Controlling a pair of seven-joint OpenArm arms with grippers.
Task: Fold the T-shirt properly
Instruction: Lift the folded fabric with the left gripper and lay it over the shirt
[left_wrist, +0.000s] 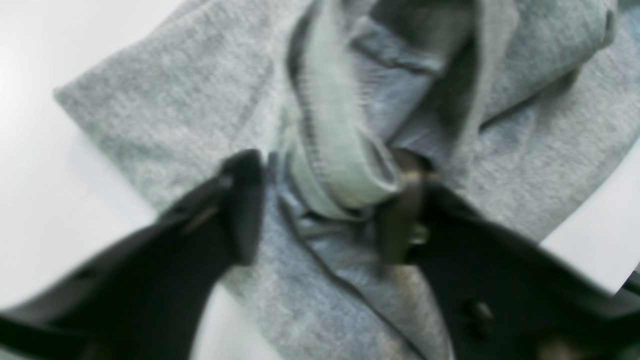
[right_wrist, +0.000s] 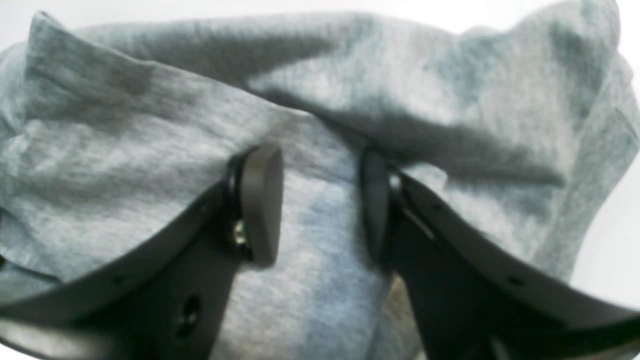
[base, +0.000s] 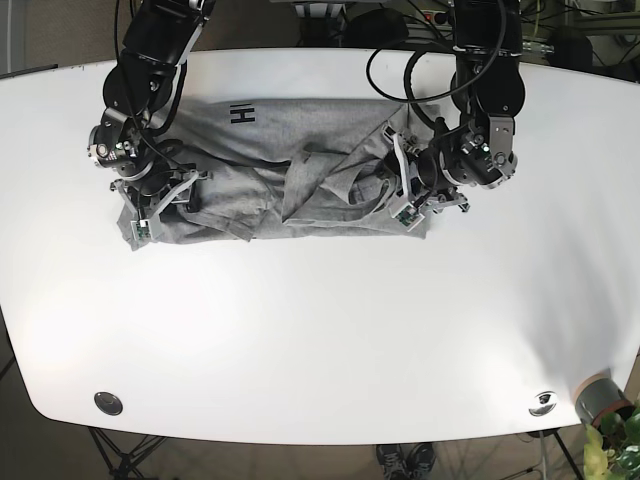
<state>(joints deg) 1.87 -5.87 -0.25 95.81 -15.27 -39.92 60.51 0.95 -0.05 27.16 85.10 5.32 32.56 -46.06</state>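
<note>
A grey T-shirt (base: 270, 180) lies crumpled in a long band across the far half of the white table (base: 320, 330), with black lettering (base: 241, 113) showing near its back edge. At the shirt's right end in the base view, my left gripper (left_wrist: 322, 207) (base: 402, 192) is part shut, its fingers astride a pale ribbed hem band (left_wrist: 335, 150) that lies bunched between them. At the opposite end, my right gripper (right_wrist: 320, 205) (base: 158, 203) is part shut and pressed low over the cloth (right_wrist: 310, 100), with grey fabric filling the gap between its pads (right_wrist: 261, 200).
Round metal fittings (base: 108, 402) (base: 543, 402) sit near the table's two front corners. A grey pot with a plant (base: 603, 400) stands just off the front right corner. Cables (base: 400, 70) hang over the back edge by the right-hand arm.
</note>
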